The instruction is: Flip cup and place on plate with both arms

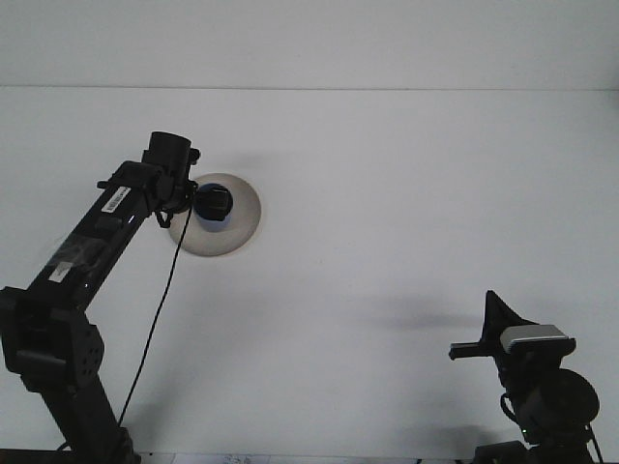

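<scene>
Now: L claw (215, 205) over the plate (242, 220), around the cup (211, 206) w/ cup low over plate centre, prob. for set-down; grip state can't tell. R claw (493, 338) parked near counter (406, 193) edge, clear of L's work; can't tell its state either.

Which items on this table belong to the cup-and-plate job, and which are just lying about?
Part of the job:
- cup, light blue, over the plate
- plate, pale and round
- left tool, at the cup
- right tool, parked near the front right

Lying about:
- nothing else visible on the white table

The cup (214, 206) sits on the plate (238, 227), far left of the right gripper (495, 329).
</scene>
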